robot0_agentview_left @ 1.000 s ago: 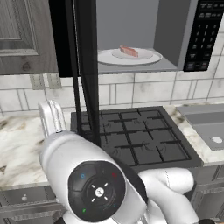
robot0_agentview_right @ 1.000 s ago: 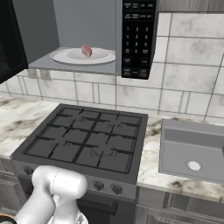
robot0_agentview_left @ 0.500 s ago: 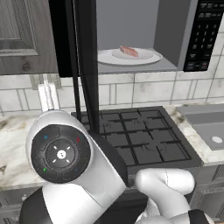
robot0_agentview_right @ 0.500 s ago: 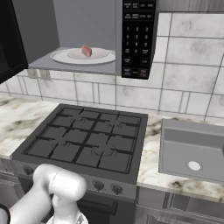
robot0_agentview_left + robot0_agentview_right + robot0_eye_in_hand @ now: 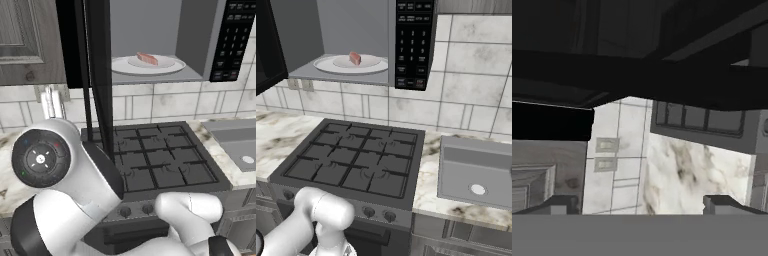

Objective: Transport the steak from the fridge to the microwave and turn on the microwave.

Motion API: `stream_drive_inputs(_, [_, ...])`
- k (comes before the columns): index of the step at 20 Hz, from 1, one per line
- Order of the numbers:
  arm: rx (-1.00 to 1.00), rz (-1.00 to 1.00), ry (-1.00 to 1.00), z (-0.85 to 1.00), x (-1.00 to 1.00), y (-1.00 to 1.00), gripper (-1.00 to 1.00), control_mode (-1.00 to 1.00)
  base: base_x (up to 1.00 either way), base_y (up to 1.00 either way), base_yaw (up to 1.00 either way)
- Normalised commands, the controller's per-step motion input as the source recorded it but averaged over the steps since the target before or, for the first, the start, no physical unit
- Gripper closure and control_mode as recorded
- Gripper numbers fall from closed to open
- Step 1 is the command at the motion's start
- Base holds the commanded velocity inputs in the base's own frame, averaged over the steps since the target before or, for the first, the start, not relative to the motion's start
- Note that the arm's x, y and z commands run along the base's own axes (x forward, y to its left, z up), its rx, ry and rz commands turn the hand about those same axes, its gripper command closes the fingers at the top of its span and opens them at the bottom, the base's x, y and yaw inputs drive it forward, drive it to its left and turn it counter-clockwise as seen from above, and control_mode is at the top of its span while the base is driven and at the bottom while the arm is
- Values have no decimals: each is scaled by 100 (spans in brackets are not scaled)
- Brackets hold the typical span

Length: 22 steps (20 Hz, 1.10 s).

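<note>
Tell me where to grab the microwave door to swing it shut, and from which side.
Take the microwave door at its free vertical edge, the one nearest the arm, and push from its outer face, the left. It stands wide open, edge-on above the stove, hinged left of the cavity where the steak lies on its plate.

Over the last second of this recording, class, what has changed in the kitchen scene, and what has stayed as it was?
Only the arm moved: in the left base view its big round joint rose from the bottom edge and swung left, toward the wall outlet. Nothing was grasped or released. The steak stays on the white plate inside the microwave, whose door stays open; the stove and sink are unchanged.
</note>
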Motion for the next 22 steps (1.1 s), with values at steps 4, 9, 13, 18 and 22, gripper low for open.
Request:
stream_drive_inputs(4, [0,-17,0,-8,0,-31,-100,-100,0,0,0])
stream_drive_inputs(9, [0,-22,0,-2,-1,-40,-100,-100,0,0,0])
stream_drive_inputs(13, [0,-26,0,0,-5,-42,-100,-100,0,0,0])
stream_drive_inputs(18, [0,-28,0,0,-5,-45,-100,-100,0,0,0])
stream_drive_inputs(22, [0,-28,0,2,-1,-50,-100,-100,0,0,0])
